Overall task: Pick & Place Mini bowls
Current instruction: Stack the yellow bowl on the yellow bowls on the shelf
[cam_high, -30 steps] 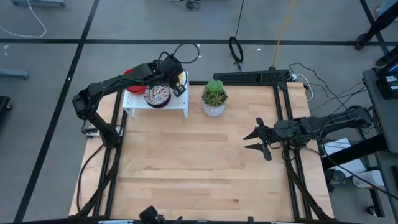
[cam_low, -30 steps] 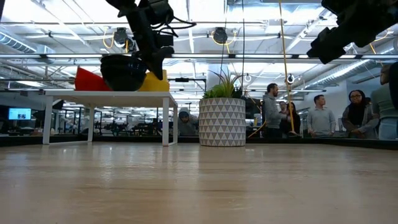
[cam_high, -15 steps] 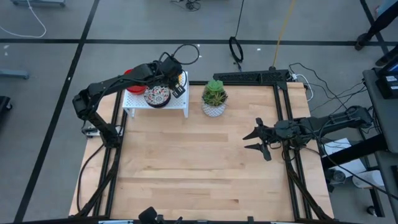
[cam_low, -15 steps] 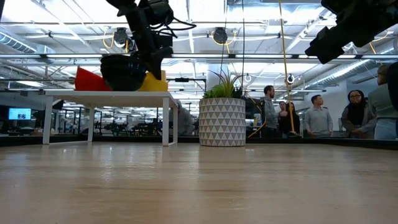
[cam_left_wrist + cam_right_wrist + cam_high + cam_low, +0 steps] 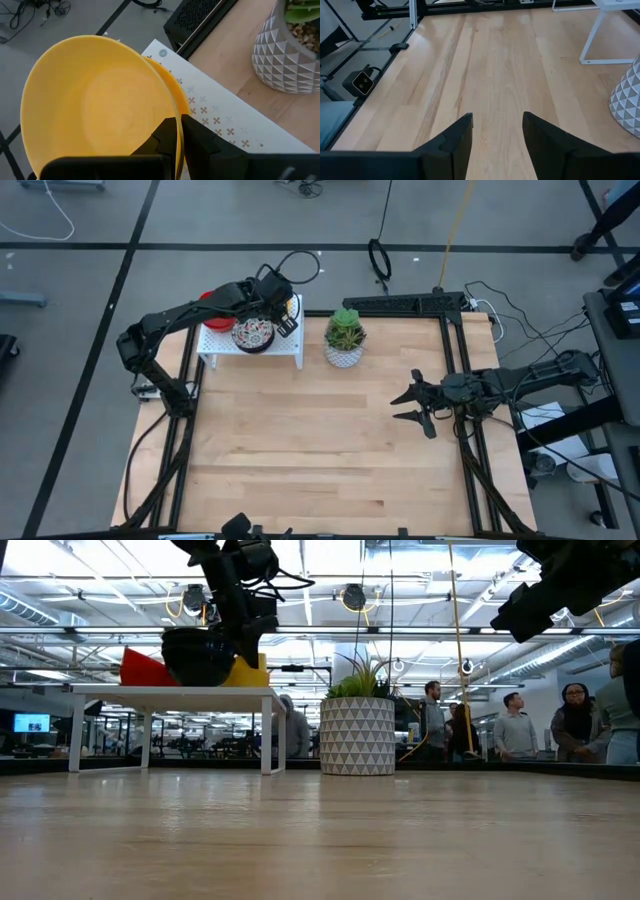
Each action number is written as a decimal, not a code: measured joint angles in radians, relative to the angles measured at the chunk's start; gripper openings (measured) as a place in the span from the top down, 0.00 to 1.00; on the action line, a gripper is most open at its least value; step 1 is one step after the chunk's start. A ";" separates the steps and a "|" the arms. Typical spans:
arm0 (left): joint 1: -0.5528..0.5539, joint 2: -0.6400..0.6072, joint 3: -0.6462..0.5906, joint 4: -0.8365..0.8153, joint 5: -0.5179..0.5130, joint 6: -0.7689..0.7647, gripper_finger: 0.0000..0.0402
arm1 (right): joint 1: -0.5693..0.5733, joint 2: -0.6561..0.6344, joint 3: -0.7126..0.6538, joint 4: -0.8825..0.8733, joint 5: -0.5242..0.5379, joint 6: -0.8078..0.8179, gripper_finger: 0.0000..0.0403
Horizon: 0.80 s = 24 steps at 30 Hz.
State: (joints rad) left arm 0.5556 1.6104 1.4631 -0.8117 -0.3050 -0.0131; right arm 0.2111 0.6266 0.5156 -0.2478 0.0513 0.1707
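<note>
A white stand (image 5: 222, 348) at the table's far left carries the mini bowls: a red one (image 5: 208, 298), a white floral one (image 5: 252, 334) and yellow ones (image 5: 292, 304). In the low view the floral bowl (image 5: 198, 656) shows dark in front of red (image 5: 140, 668) and yellow (image 5: 252, 672). My left gripper (image 5: 283, 314) is shut on the top yellow bowl (image 5: 95, 105), which lies nested in another yellow bowl (image 5: 176, 89). My right gripper (image 5: 408, 405) hovers open over the table's right side, nothing between its fingers (image 5: 454, 137). My left gripper pinches the top yellow bowl's rim (image 5: 175, 107), one finger inside the bowl and one outside (image 5: 197, 135). The fingers slant down onto it from above. The bowl sits tilted in the yellow bowl beneath; I cannot tell whether it is lifted clear of it.
A white patterned pot with a green plant (image 5: 345, 340) stands just right of the stand. Bare wooden tabletop (image 5: 320, 450) fills the middle and near side. Black frame rails (image 5: 470, 450) run along the table's edges. People (image 5: 515, 725) stand beyond the far edge.
</note>
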 joint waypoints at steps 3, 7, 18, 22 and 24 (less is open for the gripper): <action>0.000 0.000 0.000 0.000 0.000 -0.010 0.94 | 0.000 0.000 0.000 0.000 0.000 0.000 0.60; 0.000 0.000 0.000 0.000 0.000 -0.023 0.91 | 0.000 0.000 0.000 0.000 0.000 0.000 0.60; 0.000 0.000 0.000 0.002 -0.022 -0.038 0.65 | 0.000 0.000 0.000 0.000 0.000 0.000 0.60; 0.000 0.000 0.000 0.001 -0.060 -0.035 0.59 | 0.000 0.000 0.000 -0.001 0.000 0.000 0.60; 0.000 -0.006 0.000 0.000 -0.060 -0.035 0.57 | 0.000 0.000 0.000 -0.004 0.000 0.000 0.60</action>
State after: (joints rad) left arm 0.5559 1.6040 1.4631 -0.8116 -0.3653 -0.0479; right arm 0.2111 0.6266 0.5152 -0.2513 0.0513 0.1707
